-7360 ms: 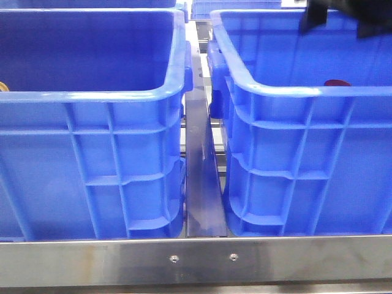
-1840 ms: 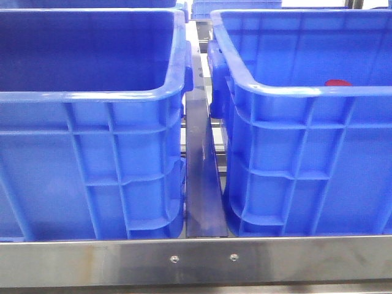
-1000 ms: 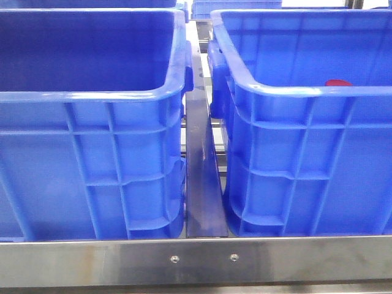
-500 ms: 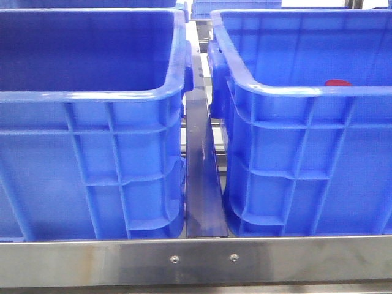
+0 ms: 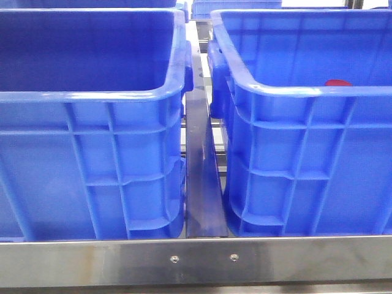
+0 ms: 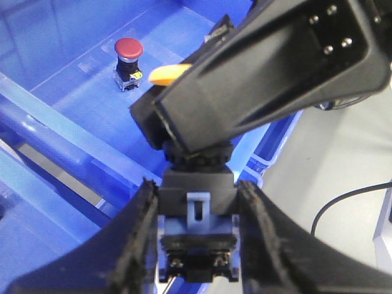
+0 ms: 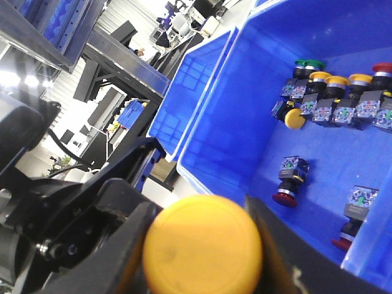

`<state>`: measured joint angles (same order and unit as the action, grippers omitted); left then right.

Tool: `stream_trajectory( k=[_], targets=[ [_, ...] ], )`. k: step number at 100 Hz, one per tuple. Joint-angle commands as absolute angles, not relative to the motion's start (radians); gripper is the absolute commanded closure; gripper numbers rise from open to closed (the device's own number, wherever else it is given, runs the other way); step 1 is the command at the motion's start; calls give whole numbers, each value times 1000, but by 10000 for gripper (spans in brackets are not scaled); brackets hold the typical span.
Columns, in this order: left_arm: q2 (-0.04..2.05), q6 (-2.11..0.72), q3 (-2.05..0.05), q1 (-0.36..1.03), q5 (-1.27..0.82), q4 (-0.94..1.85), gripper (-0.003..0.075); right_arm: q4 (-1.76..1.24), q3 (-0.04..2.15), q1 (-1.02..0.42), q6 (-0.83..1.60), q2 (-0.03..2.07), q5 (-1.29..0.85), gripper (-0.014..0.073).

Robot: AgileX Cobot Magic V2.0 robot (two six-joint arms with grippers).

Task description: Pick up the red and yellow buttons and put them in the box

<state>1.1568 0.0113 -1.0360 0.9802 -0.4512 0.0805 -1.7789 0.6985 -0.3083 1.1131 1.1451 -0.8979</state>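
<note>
The left tool (image 6: pixel 197 197) is pinching the black lower block of a yellow-capped button (image 6: pixel 196 211). Only a sliver of orange-yellow shows past a large blurred black shape that fills much of the left wrist view. The hold is low on a tall part, so the button may rock between the fingers (image 6: pixel 144 239). With the view that blocked, a release could be badly aimed, and the button might strike the rim or bounce.

Below it lies a crate floor (image 6: pixel 73 92) with one red button (image 6: pixel 128 49) standing cap up. I take this crate for the box, though I cannot tell which crate of the front view it is.

From the front, the left crate (image 5: pixel 92 97) shows no contents, its floor being hidden behind the near wall. The right crate (image 5: pixel 294 92) shows a red cap (image 5: pixel 338 82) just over its near rim. Both stand on the table (image 5: pixel 196 260), and neither arm is in that view.

The right tool (image 7: pixel 199 236) is closed on a yellow button (image 7: pixel 202 248), pressing against its round domed cap. A smooth dome may slip or squirt out of such a grip, most likely during a quick swing.

Beneath it a supply crate (image 7: pixel 233 135) holds a far row of buttons (image 7: pixel 334 101) with green, yellow and red caps. Some red ones lie apart, tipped over. If the button dropped there, it would fall back among the stock.
</note>
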Motion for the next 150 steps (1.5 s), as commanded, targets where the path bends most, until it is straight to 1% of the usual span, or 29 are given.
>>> stream_trajectory(
  k=[1,3,5,6,7,11,14,18,22,25,39,58,80,100,118,134,142,150],
  targets=[
    [1136,13,-1064,987,-384,89,537,-1895,736,-304,1134,1128,-964,486],
    [1136,13,-1064,987,-384,89,491,-1894,736,-304,1137,1128,-964,486],
    [1136,13,-1064,987,-384,89,424,-1893,736,-304,1139,1128,-964,486],
    [1136,13,-1064,987,-384,89,424,-1892,736,-304,1143,1128,-964,486],
    [1136,13,-1064,987,-384,89,391,-1892,736,-304,1144,1128,-964,486],
    [1136,13,-1064,987,-384,89,295,-1892,736,-304,1153,1128,-964,486],
    [1136,13,-1064,987,-385,89,242,-1892,736,-304,1160,1128,-962,486],
    [1136,13,-1064,987,-386,89,183,-1892,736,-304,1172,1128,-956,486],
    [1136,13,-1064,987,-389,89,148,-1892,736,-304,1188,1127,-942,486],
    [1136,13,-1064,987,-390,89,141,-1892,736,-303,1202,1127,-929,486],
    [1134,21,-1064,969,-395,89,143,-1892,736,-303,1269,1122,-835,486],
    [1096,41,-1064,860,-424,89,166,-1892,736,-303,1387,1076,-664,486],
    [998,41,-1051,670,-500,59,174,-1889,736,-303,1470,984,-440,486],
    [884,42,-1014,456,-570,18,174,-1857,736,-303,1493,923,-265,486],
    [759,42,-952,266,-601,0,174,-1814,736,-303,1507,911,-112,486],
    [671,42,-911,168,-628,0,177,-1813,736,-303,1531,911,49,486],
    [646,42,-895,147,-631,0,223,-1785,736,-303,1547,917,140,486],
    [631,42,-891,143,-633,0,332,-1732,737,-303,1551,931,224,486]
  ],
)
